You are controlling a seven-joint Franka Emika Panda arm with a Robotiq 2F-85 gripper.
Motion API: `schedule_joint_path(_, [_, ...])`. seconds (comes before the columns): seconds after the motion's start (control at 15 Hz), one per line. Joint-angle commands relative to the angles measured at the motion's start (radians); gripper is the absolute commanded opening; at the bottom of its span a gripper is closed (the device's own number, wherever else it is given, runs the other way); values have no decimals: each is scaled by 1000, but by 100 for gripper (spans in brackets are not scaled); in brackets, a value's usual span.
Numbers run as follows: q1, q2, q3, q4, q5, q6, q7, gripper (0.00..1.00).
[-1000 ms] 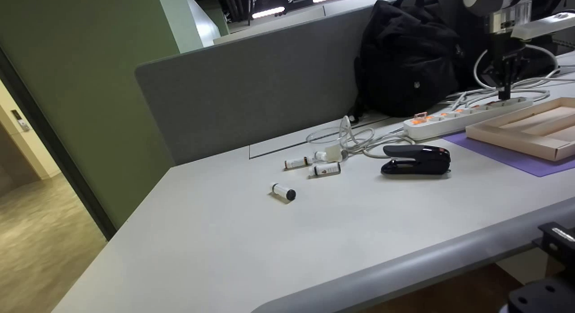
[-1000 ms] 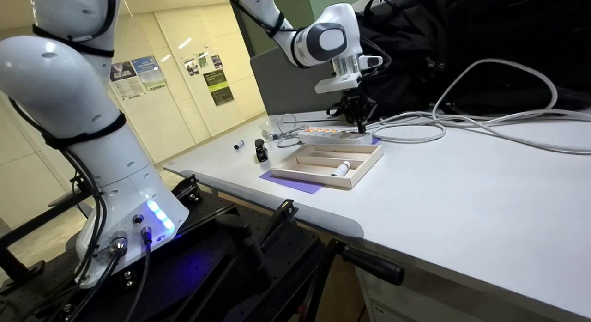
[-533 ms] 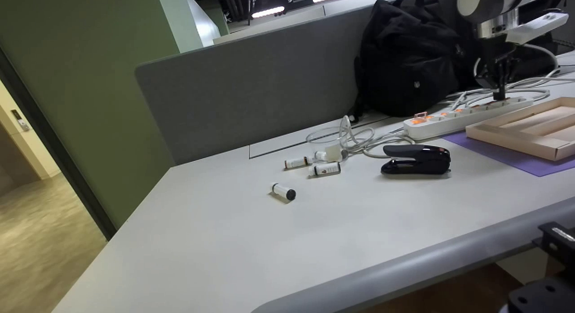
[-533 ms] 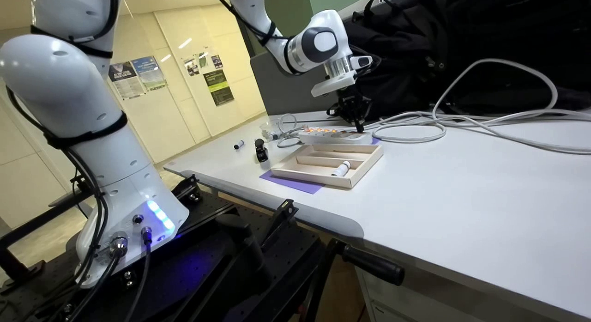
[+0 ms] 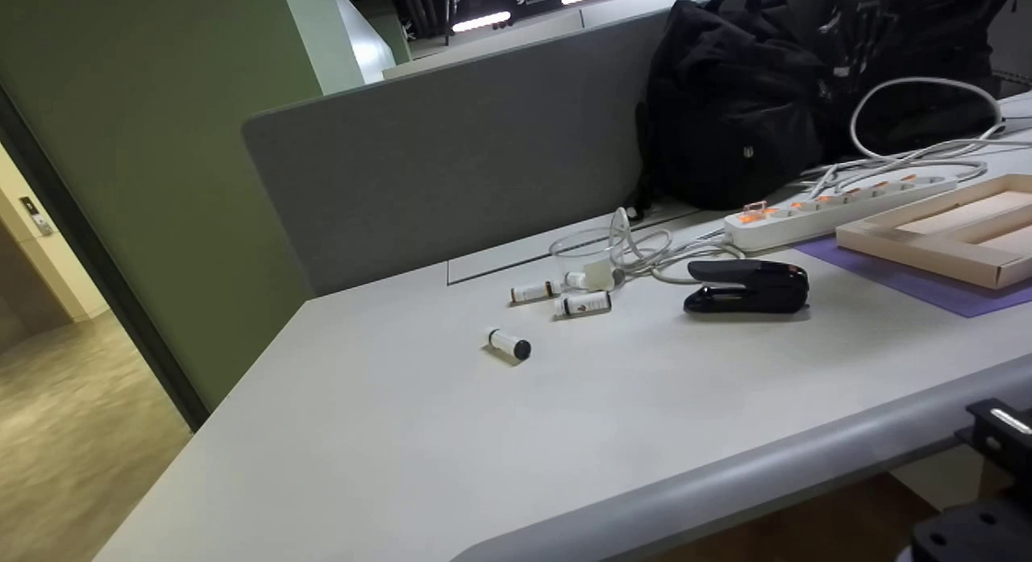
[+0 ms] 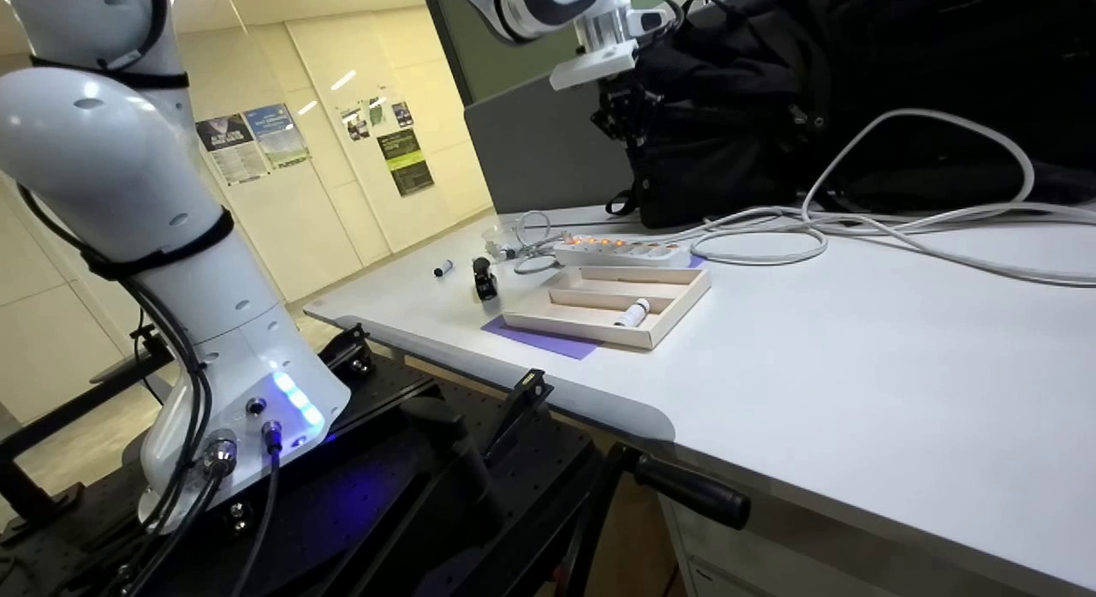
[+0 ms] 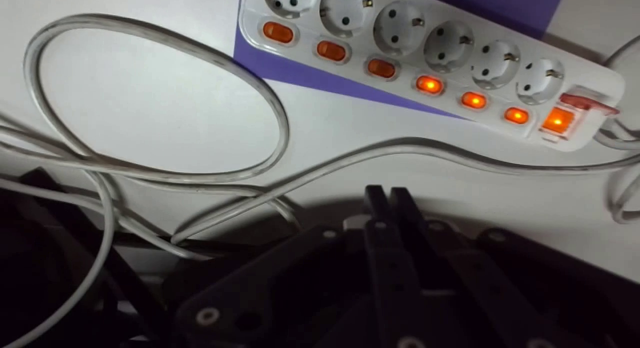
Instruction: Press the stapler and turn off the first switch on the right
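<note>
In an exterior view, the glossy white, rounded arm (image 6: 111, 169) at left is banded by black straps (image 6: 163, 256) and lined with cables (image 6: 200, 376); its base (image 6: 235, 379) is marked by a bluish light strip (image 6: 298, 402). In the wrist view, the black pincer (image 7: 387, 190) at lower centre is studded with silvery screws (image 7: 207, 316).

In an exterior view, the low black stapler (image 5: 766, 289) lies right of small white cylindrical bottles (image 5: 585, 304), left of the pale rectangular wooden tray (image 5: 919, 260) on the purple sheet (image 5: 903, 278); farther lies the long white power strip (image 5: 838, 215).
</note>
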Motion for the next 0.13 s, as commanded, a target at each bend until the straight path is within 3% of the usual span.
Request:
schedule_joint_path(0.0, [15, -35, -30, 1, 20, -53, -22, 16])
schedule_joint_path(0.07, [11, -62, -40, -2, 25, -89, -35, 22])
